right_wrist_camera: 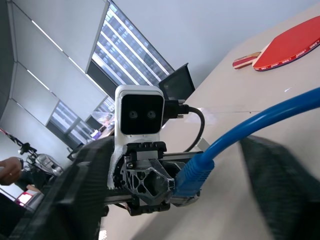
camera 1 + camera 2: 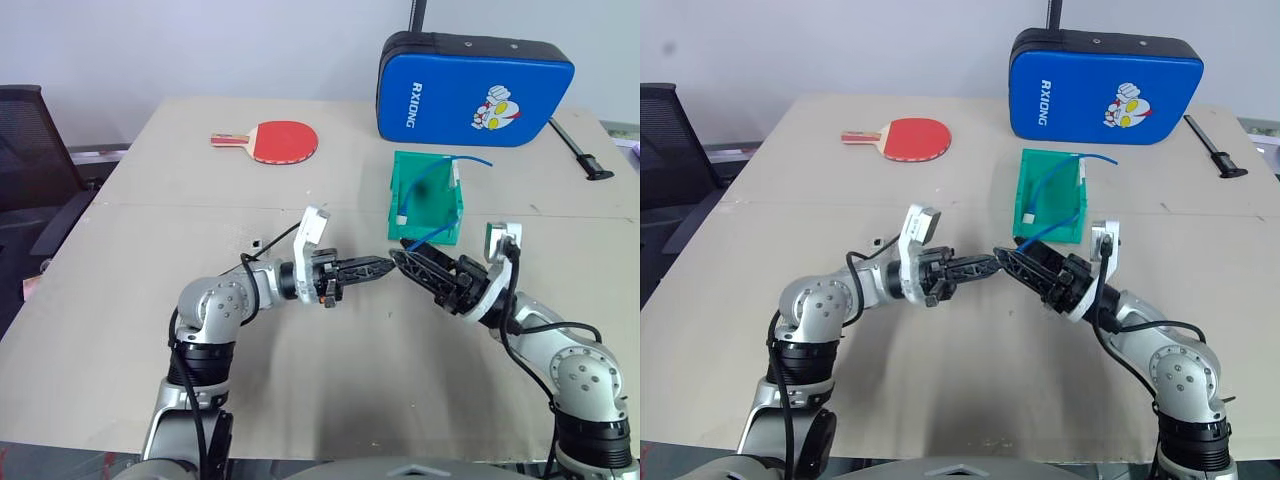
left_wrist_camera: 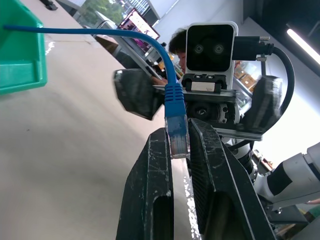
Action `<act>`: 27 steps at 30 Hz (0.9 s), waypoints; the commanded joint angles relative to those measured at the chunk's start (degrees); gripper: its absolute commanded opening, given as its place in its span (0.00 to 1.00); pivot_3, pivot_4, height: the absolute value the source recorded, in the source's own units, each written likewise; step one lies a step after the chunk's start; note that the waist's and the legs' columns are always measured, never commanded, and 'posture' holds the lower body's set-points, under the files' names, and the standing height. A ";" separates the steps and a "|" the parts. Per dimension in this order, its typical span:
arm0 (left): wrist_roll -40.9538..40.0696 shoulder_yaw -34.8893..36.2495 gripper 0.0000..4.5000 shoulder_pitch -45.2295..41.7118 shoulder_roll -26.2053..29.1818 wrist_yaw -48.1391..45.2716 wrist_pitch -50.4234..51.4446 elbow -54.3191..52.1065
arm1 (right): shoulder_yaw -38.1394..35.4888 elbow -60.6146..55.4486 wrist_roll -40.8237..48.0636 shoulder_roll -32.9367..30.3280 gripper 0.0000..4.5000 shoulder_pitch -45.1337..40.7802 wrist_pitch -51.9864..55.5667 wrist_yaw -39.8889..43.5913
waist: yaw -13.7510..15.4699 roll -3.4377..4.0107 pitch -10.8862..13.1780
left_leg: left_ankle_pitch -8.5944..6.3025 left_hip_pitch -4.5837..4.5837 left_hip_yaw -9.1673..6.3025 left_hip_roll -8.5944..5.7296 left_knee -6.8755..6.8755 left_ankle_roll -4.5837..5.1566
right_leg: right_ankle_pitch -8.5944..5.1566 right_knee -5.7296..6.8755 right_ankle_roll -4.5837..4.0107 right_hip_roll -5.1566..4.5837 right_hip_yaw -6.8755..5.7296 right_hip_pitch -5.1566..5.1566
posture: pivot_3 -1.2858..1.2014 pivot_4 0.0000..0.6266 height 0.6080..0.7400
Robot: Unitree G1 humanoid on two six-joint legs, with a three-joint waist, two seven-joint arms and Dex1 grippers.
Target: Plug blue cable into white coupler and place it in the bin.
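Tip-to-tip end effectors [image 2: 383, 267], level

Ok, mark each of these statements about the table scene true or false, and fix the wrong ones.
1. The left end effector is shut on the blue cable's plug. True.
2. The red paddle lies inside the green bin. False: it lies on the table, apart from the bin.
3. Part of the blue cable runs into the green bin. True.
4. The blue padded case lies on the robot's side of the bin. False: it lies beyond the bin.
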 commanded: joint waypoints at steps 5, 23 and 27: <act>-2.10 0.00 0.00 -0.46 -0.46 0.64 -1.31 -1.38 | 0.45 -1.82 3.09 -1.40 0.03 -0.78 0.30 -0.27 | -0.01 0.00 0.00 | 0.00 -0.01 0.03 -0.01 0.00 0.00 | 0.00 -0.03 0.00 0.00 -0.01 0.00 | 0.52 0.24 0.56; 4.79 -1.17 0.60 11.81 3.38 12.50 -9.31 -19.48 | -1.09 6.49 -0.94 -1.12 0.00 -7.10 -5.26 0.58 | -0.06 0.01 0.03 | -0.01 -0.03 0.03 0.03 -0.13 0.01 | 0.00 -0.13 -0.01 -0.09 0.17 -0.04 | 0.52 0.24 0.56; 15.17 -0.54 0.60 22.90 3.83 19.95 -20.74 -30.91 | -0.28 9.48 -7.22 -1.67 0.00 -8.77 -8.78 2.83 | -0.10 0.02 0.03 | -0.01 0.01 0.13 0.03 -0.30 0.00 | 0.00 -0.26 -0.01 -0.22 0.34 -0.06 | 0.52 0.24 0.56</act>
